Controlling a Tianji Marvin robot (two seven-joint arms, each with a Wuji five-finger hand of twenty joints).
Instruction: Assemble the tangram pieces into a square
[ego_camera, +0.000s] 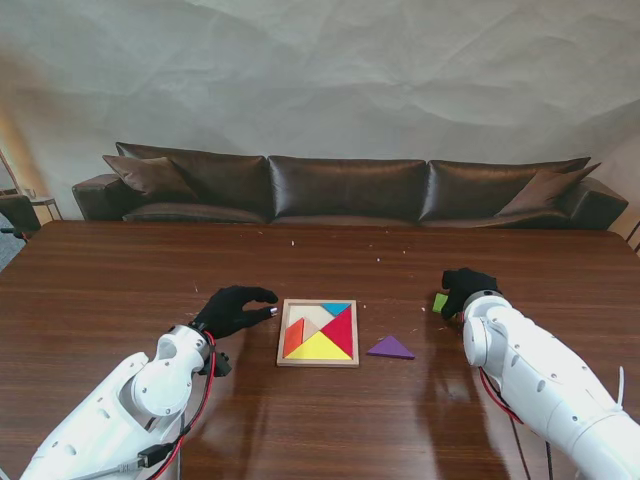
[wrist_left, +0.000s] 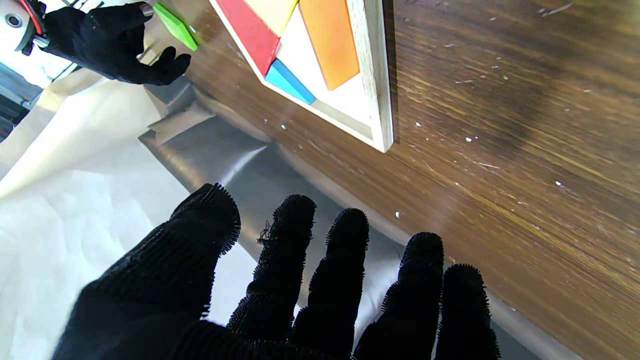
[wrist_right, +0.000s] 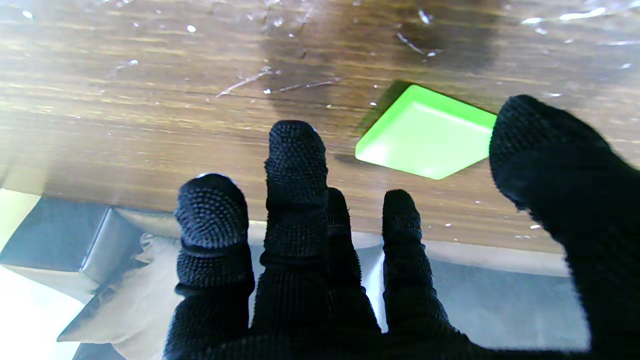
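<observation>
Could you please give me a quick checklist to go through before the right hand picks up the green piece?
1. Right hand empty, fingers apart: ok.
2. Green piece flat on the table, uncovered: ok.
3. Contact between fingers and green piece: cannot tell; the thumb overlaps its edge in the right wrist view.
4. Gap left in the wooden tray for more pieces: ok, bare patch at its far-left part.
5. Left hand empty, just left of the tray: ok.
6. Purple triangle lying outside the tray, unplaced: not ok.

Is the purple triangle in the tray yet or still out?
Out. The purple triangle lies flat on the table, right of the wooden tray, apart from it.
</observation>
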